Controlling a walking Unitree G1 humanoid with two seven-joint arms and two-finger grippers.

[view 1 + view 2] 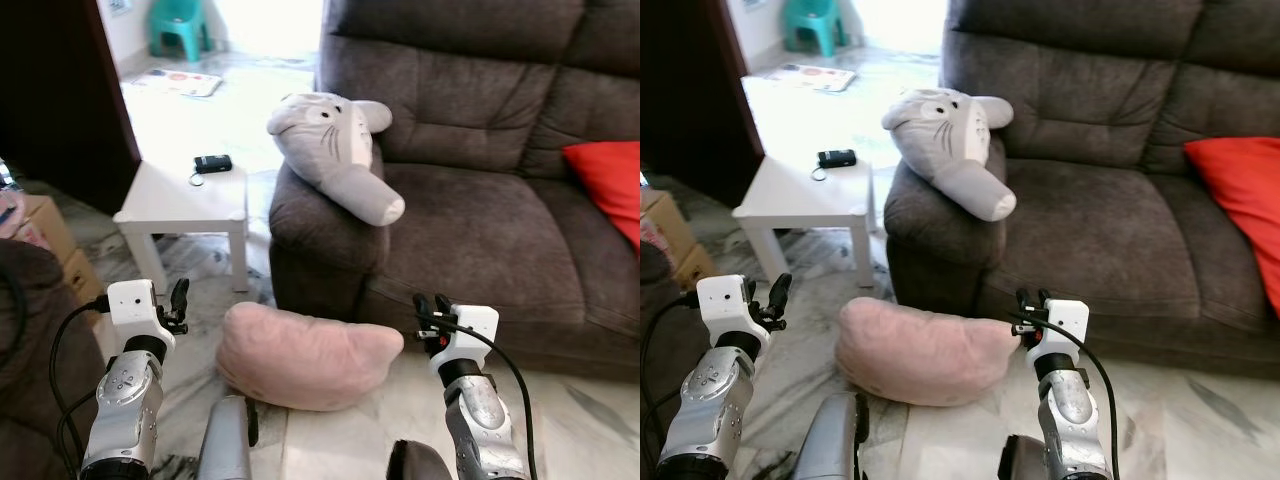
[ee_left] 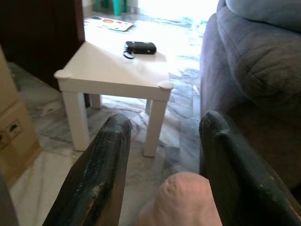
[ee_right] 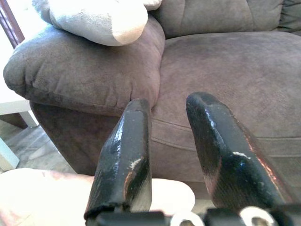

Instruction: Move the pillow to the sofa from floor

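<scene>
Grippers (image 1: 179, 296) (image 1: 431, 305) are hovering spread, flanking the pillow (image 1: 305, 355) on the floor by the sofa (image 1: 470, 215); its near edge is in plain view.

We count one pink pillow (image 1: 305, 357), one red cushion (image 1: 610, 180), one grey plush Totoro (image 1: 338, 150), one sofa (image 1: 480, 200), one white table (image 1: 185, 200), two grippers.
</scene>
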